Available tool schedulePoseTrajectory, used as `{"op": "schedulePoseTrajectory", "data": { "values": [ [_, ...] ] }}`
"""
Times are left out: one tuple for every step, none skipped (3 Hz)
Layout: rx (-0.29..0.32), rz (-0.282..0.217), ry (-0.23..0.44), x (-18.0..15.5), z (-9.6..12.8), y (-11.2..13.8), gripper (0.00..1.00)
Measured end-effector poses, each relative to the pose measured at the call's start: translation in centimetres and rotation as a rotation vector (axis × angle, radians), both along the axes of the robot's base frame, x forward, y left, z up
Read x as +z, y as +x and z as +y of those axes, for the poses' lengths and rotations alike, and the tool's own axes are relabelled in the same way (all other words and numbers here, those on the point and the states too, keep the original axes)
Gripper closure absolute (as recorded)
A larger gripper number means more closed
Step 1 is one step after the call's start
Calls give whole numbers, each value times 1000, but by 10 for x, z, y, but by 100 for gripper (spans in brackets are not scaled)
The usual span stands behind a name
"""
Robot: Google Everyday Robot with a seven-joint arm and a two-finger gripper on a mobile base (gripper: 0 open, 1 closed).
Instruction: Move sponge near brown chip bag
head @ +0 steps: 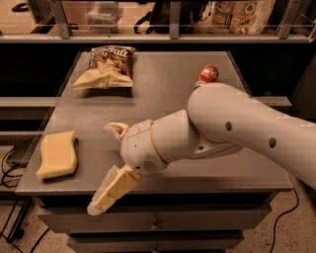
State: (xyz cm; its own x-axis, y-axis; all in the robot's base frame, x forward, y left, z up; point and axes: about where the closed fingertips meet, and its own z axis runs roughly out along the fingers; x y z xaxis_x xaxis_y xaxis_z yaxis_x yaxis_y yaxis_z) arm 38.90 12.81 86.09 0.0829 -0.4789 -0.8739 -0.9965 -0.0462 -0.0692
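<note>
A grey tabletop (168,89) fills the middle of the camera view, set on a cabinet with a drawer front (155,225) below its front edge. Behind it runs a dark gap, then a railed shelf (173,37) with metal uprights. The floor on the lower right is pale and speckled. A cable (296,197) trails across it, and more cables (7,165) hang by the table's left side.

The sponge (58,154) lies flat at the front left of the table, close to the left edge. The brown chip bag (106,66) lies at the back left, well apart from the sponge. A red soda can (206,75) sits at the back right, its lower part hidden behind the white robot arm (237,128), which comes in from the right and runs off the frame edge.

The gripper (100,168) hangs over the front of the table, just right of the sponge and not touching it. Its jaws stand wide apart with nothing between them. One padded finger (116,130) points up and left, and the other reaches down past the table's front edge.

The white lettering on the chip bag's dark top cannot be read for certain. The printed packaging (242,12) on the shelf at top right is cut off by the frame, and its writing is illegible.
</note>
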Motion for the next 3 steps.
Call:
{"op": "schedulePoseTrajectory", "data": {
  "values": [
    [-1,1,1,0,0,0,0],
    [-9,16,-4,-4,6,0,0],
    [-12,10,13,-10,22,5,0]
  ]
}}
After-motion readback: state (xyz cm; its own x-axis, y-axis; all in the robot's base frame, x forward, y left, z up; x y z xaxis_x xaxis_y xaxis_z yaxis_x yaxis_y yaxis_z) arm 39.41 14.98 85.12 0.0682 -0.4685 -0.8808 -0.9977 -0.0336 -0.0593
